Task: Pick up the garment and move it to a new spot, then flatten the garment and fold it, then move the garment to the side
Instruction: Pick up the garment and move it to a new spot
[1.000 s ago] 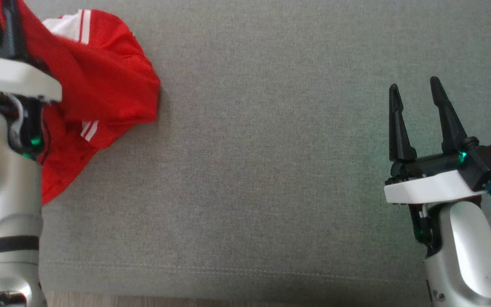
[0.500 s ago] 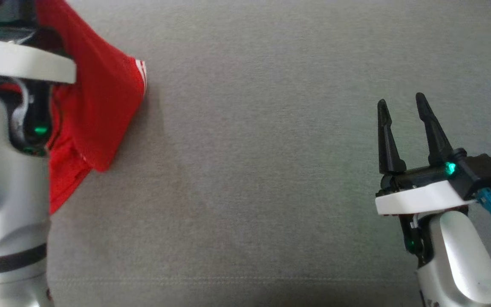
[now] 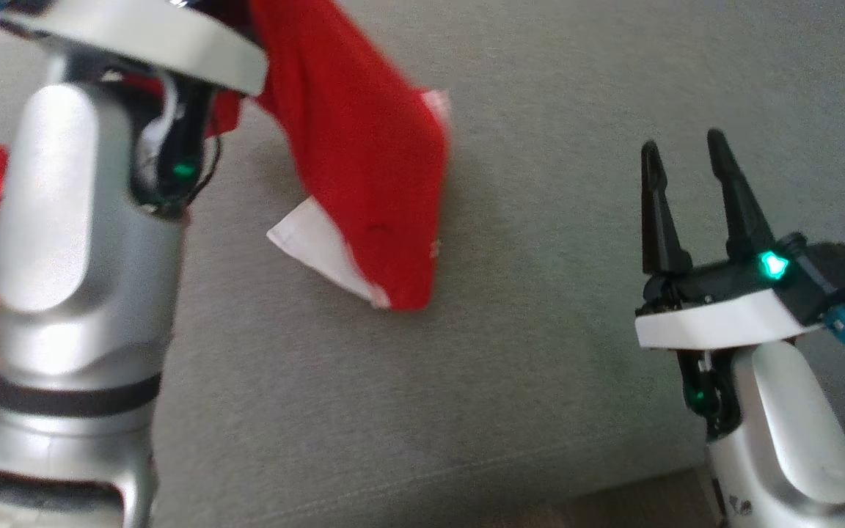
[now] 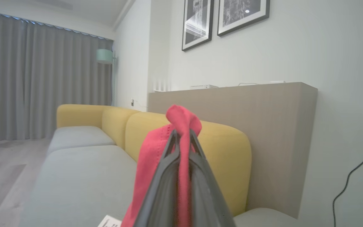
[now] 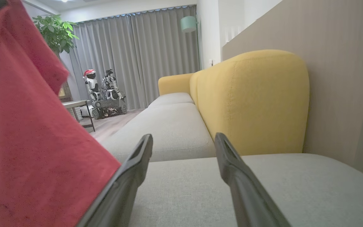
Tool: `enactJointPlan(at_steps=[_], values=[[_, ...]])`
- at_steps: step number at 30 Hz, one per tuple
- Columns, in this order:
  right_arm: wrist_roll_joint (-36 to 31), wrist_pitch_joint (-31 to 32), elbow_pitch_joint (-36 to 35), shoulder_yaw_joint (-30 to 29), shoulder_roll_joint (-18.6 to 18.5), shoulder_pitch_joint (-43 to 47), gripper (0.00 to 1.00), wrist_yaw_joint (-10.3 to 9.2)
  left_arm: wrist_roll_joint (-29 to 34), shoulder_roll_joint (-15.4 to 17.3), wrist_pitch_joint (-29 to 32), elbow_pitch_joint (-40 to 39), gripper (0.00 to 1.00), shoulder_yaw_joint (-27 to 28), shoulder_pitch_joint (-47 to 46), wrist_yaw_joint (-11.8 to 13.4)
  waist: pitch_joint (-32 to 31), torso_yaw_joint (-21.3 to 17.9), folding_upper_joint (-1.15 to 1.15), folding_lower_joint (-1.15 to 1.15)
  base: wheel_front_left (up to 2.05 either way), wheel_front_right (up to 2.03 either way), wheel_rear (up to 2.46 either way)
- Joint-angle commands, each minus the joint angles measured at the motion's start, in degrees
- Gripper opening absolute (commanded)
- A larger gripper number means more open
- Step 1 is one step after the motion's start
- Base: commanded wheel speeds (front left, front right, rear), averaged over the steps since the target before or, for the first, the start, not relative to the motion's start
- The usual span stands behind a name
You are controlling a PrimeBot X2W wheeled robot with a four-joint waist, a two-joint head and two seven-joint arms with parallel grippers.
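Step 1 of 3 in hand: garment [image 3: 364, 169] aloft, not yet set down.
Left gripper [image 4: 183, 134] pinches a red fold, the cloth hanging over the grey sofa seat [image 3: 540, 381]. Right gripper [image 3: 683, 143] spread, empty. Flattening, folding and moving aside outstanding.

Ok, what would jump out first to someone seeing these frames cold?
The bright red garment, hanging over the grey sofa seat at the head view's upper left, pinched in the shut left gripper. To the right, the right gripper stands open and empty, a yellow backrest beyond it.

Two garments [image 3: 364, 169]; two framed pictures [image 4: 197, 23] [image 4: 243, 14]; one lamp [image 4: 104, 56]; one plant [image 5: 55, 31]
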Motion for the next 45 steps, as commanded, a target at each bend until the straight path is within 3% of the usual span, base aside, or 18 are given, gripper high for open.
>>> enactJointPlan(at_steps=[1, 7, 12, 17, 18, 19, 20, 24, 28, 34, 45], values=[[0.65, -0.59, -2.62, 1.46, 0.14, -2.34, 1.00, 0.44, 0.76, 0.60, -0.19, -0.73, 0.00, 0.73, -4.15, 0.59, 2.37, -4.78, 0.00, 0.00, 0.00, 0.00, 0.00], [2.83, -0.60, -4.19, 2.76, 0.14, -3.06, 1.00, 0.44, 2.66, -1.18, -1.91, 5.71, 0.00, -1.03, -10.46, 2.54, 4.38, -11.01, 0.00, 0.00, 0.00, 0.00, 0.00], [4.25, -0.60, -5.43, 2.20, 0.14, -2.60, 1.00, 0.44, 0.36, -3.24, -2.94, 9.94, 0.00, -6.88, -11.56, 2.32, 5.38, -14.06, 0.00, 0.00, 0.00, 0.00, 0.00], [6.84, -0.61, -5.48, -7.03, 0.14, -2.61, 1.00, 0.44, -10.90, -3.52, -5.72, 11.42, 0.00, -24.91, -6.84, 4.39, 5.78, -15.43, 0.00, 0.00, 0.00, 0.00, 0.00], [7.50, -0.61, -5.21, -8.76, 0.14, -2.82, 1.00, 0.44, -12.97, -3.52, -6.17, 11.41, 0.33, -28.27, -6.04, 4.96, 5.86, -15.39, 0.00, 0.00, 0.00, 0.00, 0.00], [7.88, -0.61, -5.00, -10.04, 0.14, -3.11, 1.00, 0.44, -14.46, -3.52, -6.54, 11.57, 0.91, -31.30, -5.53, 5.70, 5.97, -15.33, 0.00, 0.00, 0.00, 0.00, 0.00], [7.96, -0.61, -4.90, -10.85, 0.14, -3.43, 1.00, 0.44, -15.85, -3.53, -7.04, 11.64, 1.00, -33.85, -5.15, 6.43, 6.09, -15.24, 0.00, 0.00, 0.00, 0.00, 0.00], [7.37, -0.61, -4.81, -12.08, 0.14, -4.12, 1.00, 0.44, -20.68, -3.53, -9.18, 11.96, 1.00, -39.20, -5.75, 8.87, 6.12, -13.74, 0.00, 0.00, 0.00, 0.00, 0.00], [6.49, -0.61, -4.74, -12.12, 0.14, -4.07, 1.00, 0.44, -22.10, -3.53, -10.59, 13.16, 1.00, -38.85, -7.63, 10.40, 5.60, -11.53, 0.00, 0.00, 0.00, 0.00, 0.00], [2.62, -0.61, -5.35, -10.55, 0.14, -2.66, 1.00, 0.44, -19.57, -1.60, -11.41, 14.80, 1.00, -30.54, -8.49, 11.42, 2.91, -3.60, 0.00, 0.00, 0.00, 0.00, 0.00], [-3.11, -0.61, -3.99, -7.74, 0.14, 1.33, 1.00, 0.44, -13.39, 6.03, -11.43, 7.32, 1.00, -14.70, 9.95, 10.15, -2.56, 8.11, 0.00, 0.00, 0.00, 0.00, 0.00]])
